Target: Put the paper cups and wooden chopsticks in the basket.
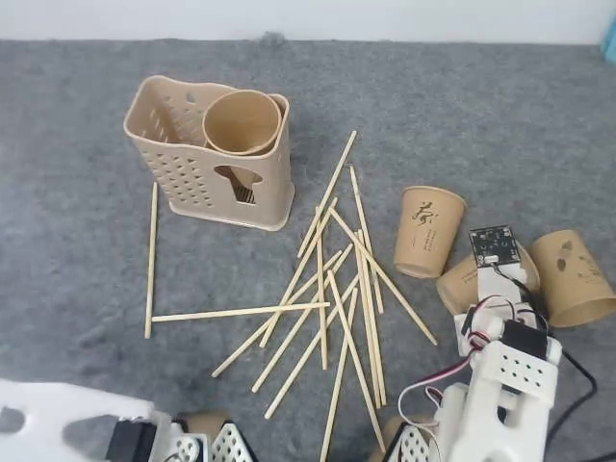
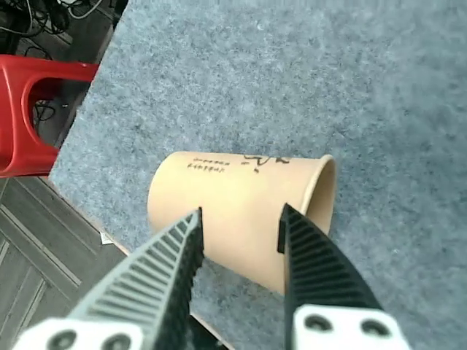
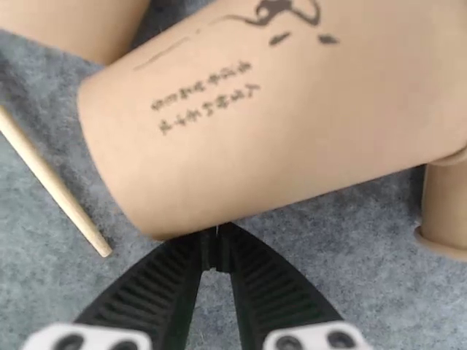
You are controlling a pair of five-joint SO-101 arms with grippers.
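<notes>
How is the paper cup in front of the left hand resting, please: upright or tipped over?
Tipped over: the paper cup lies on its side on the grey mat, its open rim facing sideways.

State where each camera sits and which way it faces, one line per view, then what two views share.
High: fixed above the table, looking down on the mat, basket, chopsticks and cups; arms show at the near edge.
Left wrist: on the left arm, looking past its open end effector at a lying cup by the mat's edge.
Right wrist: on the right arm, looking past its shut end effector at a printed cup.
Shared: high and right wrist views both show cups and a chopstick.
</notes>
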